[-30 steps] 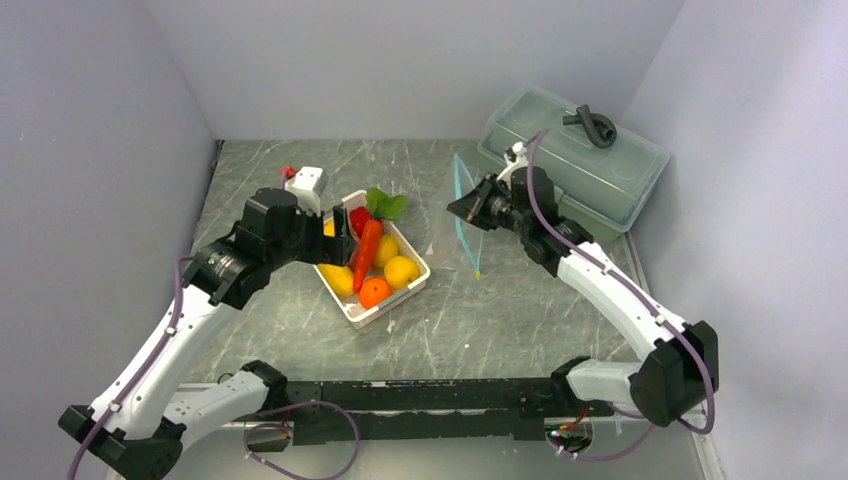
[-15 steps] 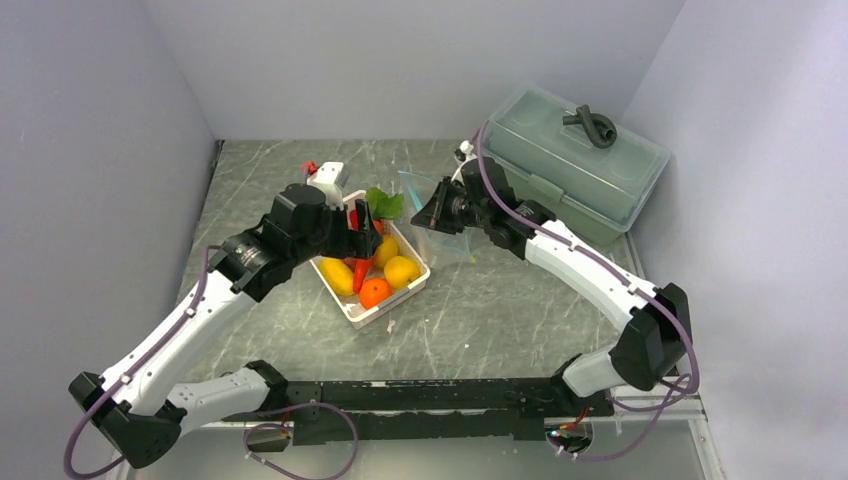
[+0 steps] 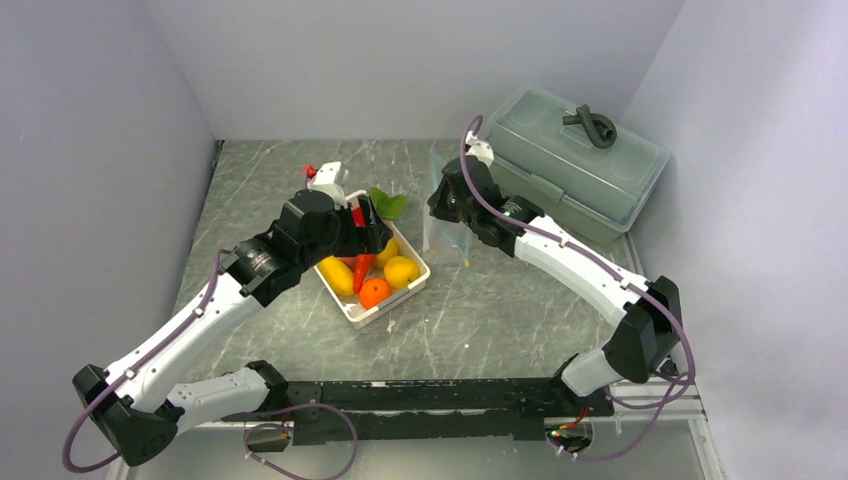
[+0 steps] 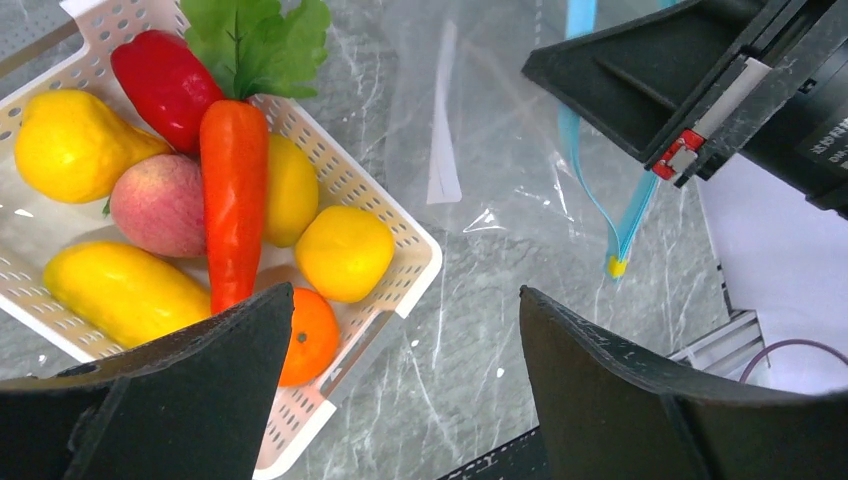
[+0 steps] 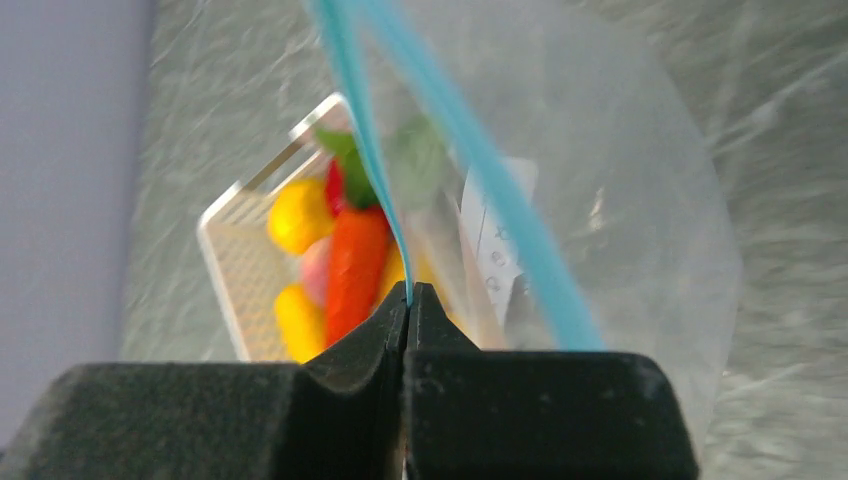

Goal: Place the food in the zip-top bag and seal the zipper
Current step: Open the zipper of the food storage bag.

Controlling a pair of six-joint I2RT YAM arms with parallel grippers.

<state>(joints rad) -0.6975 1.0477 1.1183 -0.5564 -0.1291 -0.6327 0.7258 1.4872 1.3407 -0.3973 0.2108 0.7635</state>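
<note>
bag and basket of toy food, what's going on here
The right gripper is shut on the teal zipper strip of the clear bag, holding it up beside the white basket. The left gripper hangs open above the basket. The toy food all lies in the basket; none is in the bag yet.

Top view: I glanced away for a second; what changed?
The right gripper, shut on the bag, carried it left toward the basket. The open left gripper moved right over the basket. The food and the box stayed put.
</note>
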